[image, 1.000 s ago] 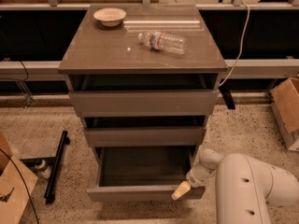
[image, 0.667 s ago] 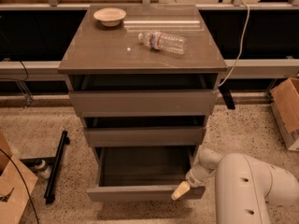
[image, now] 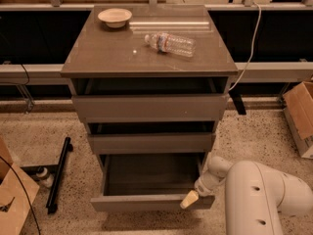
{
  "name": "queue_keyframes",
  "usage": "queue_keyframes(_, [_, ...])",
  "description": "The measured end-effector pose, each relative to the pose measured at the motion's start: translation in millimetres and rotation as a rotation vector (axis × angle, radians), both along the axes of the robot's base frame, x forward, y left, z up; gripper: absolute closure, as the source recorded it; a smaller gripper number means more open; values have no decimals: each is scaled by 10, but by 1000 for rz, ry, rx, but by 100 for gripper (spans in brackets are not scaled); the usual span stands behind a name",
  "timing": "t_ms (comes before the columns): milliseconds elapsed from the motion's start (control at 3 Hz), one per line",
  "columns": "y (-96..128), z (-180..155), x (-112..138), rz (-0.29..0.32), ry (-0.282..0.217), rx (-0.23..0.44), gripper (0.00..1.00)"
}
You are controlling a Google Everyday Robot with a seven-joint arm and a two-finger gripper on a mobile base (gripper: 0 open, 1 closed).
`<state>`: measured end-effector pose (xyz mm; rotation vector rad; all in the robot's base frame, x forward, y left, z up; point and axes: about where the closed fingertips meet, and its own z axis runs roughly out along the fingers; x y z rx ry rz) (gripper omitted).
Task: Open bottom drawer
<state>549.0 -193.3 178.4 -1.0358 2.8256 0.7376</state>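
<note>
The grey-brown cabinet [image: 146, 58] has three handleless drawers. The bottom drawer [image: 146, 201] stands pulled well out, its shallow grey interior [image: 149, 173] showing and empty. The two drawers above it sit slightly out. My gripper [image: 190, 199] is at the right end of the bottom drawer's front panel, its cream tip touching the top edge there. The white arm [image: 259, 195] comes in from the lower right.
A clear plastic bottle [image: 170, 43] lies on its side and a small bowl [image: 115, 17] stands on the cabinet top. A cardboard box [image: 301, 116] is at the right, another [image: 12, 199] at lower left. A black bar [image: 58, 180] lies on the floor at the left.
</note>
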Motion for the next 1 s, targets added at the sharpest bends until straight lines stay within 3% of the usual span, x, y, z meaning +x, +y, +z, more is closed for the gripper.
queue_keyframes(333, [-31,79,-140,-21,-9,7,42])
queue_keyframes(667, [-30,78,-141,-21,-9,7,48])
queue_keyframes(1000, [-14,59,-162,-19,-4,9,25])
